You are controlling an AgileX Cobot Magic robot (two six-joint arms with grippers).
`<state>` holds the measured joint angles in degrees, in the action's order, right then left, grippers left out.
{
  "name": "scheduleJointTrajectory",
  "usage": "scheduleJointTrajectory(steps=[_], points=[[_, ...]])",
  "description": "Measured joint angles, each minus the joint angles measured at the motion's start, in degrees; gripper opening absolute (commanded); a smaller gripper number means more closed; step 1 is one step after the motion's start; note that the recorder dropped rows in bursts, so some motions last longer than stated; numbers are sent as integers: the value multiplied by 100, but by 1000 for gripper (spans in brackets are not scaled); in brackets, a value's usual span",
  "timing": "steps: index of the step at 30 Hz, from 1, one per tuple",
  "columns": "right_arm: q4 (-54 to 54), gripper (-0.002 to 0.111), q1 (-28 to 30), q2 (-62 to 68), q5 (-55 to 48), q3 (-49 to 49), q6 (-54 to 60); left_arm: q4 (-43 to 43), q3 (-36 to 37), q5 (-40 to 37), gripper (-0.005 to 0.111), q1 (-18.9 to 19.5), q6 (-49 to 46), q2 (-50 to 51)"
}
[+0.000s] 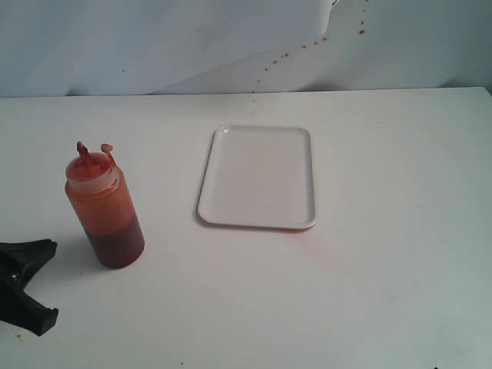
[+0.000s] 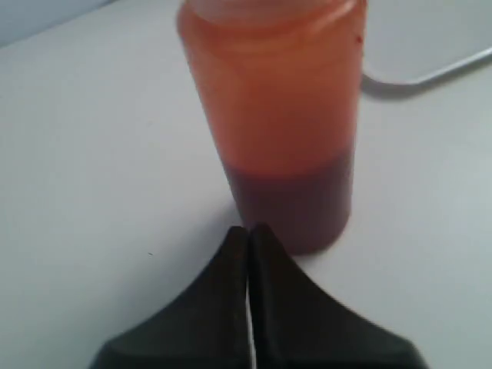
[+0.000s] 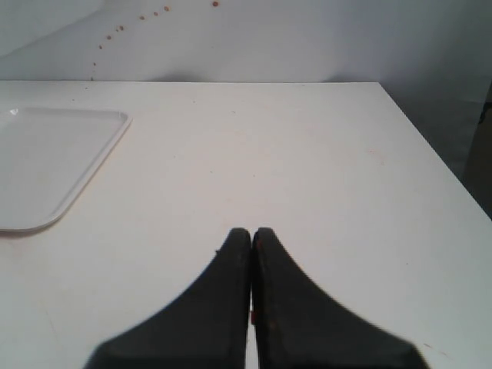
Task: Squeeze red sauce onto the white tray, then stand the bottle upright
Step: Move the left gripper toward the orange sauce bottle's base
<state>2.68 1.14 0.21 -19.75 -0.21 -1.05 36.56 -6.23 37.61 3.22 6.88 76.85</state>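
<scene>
"Well, what's the biggest thing in front of me?"

"Your worktop (image 1: 384, 292), white. On it the white tray (image 1: 257, 177) lies flat, its long side running toward the backdrop (image 1: 154, 38)."

"And the bottle?"

"You'll see the bottle (image 1: 108, 207) standing upright on the worktop left of the tray and apart from it, long axis vertical."

"My end effectors?"

"Your left end effector (image 2: 249, 229) is pressed together in the air left of the bottle, not touching it. Your right end effector (image 3: 251, 231) is pressed together too, over the worktop right of the tray."

"Smaller details?"

"The red sauce (image 2: 288, 204) sits dark in the bottle's lower part. The nozzle (image 1: 81, 147) points up, its cap (image 1: 107, 148) beside it."
</scene>
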Motion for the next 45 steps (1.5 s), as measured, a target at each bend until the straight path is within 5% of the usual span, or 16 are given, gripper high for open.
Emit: scheduleJointTrajectory(steps=[19, 32, 37, 45], points=[[0, 0, 0, 0, 0, 0, 0, 627, 1, 2553, 0, 0, -1407, 3276], [0, 0, 0, 0, 0, 0, 0, 593, 1, 2888, 6, 0, -1754, 3475], [0, 0, 0, 0, 0, 0, 0, 488, 1, 2977, 28, 0, -1661, 3475], [0, 0, 0, 0, 0, 0, 0, 219, 1, 3077, 105, 0, -875, 3475]])
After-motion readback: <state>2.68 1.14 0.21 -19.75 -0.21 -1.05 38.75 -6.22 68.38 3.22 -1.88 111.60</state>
